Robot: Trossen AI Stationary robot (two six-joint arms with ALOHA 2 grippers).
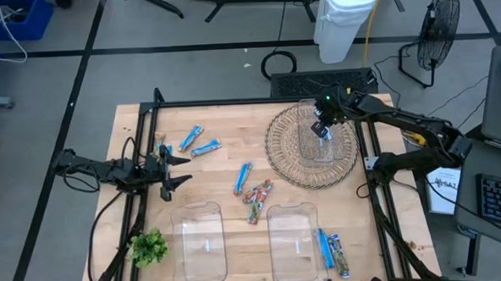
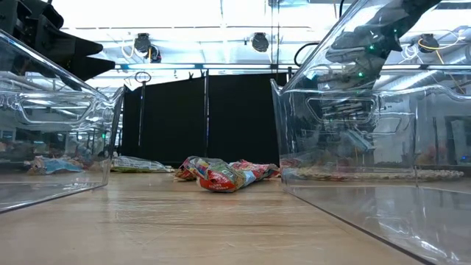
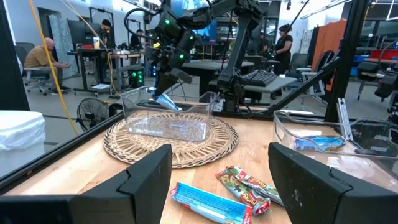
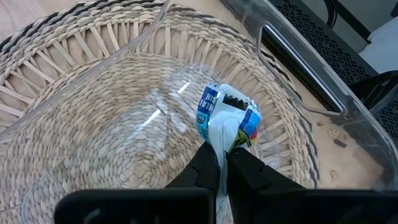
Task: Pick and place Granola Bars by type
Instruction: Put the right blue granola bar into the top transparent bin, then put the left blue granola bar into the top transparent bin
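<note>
A clear container (image 1: 303, 113) stands on a round woven mat (image 1: 278, 156) at the table's far right. My right gripper (image 4: 222, 167) is over this container, shut on a blue granola bar (image 4: 227, 115). Three more blue bars (image 1: 191, 137), (image 1: 206, 147), (image 1: 243, 178) lie flat on the table's middle. A heap of multicoloured bars (image 1: 257, 199) lies near them. My left gripper (image 1: 180, 171) waits open at the left edge, holding nothing. My right gripper pinches the blue bar by its crimped white wrapper end (image 4: 219, 140) between the two fingers. The fingers come slanting down from the far right. The bar sticks out beyond the fingertips, tilted, inside the container's walls (image 3: 165, 101). Whether its free end touches the floor I cannot tell.
Two clear bins (image 1: 198, 244), (image 1: 294, 240) stand at the near edge. A blue bar (image 1: 326, 249) and a multicoloured one (image 1: 341, 258) lie right of the right bin. A green sprig (image 1: 149, 246) sits near left. People work at desks beyond the table.
</note>
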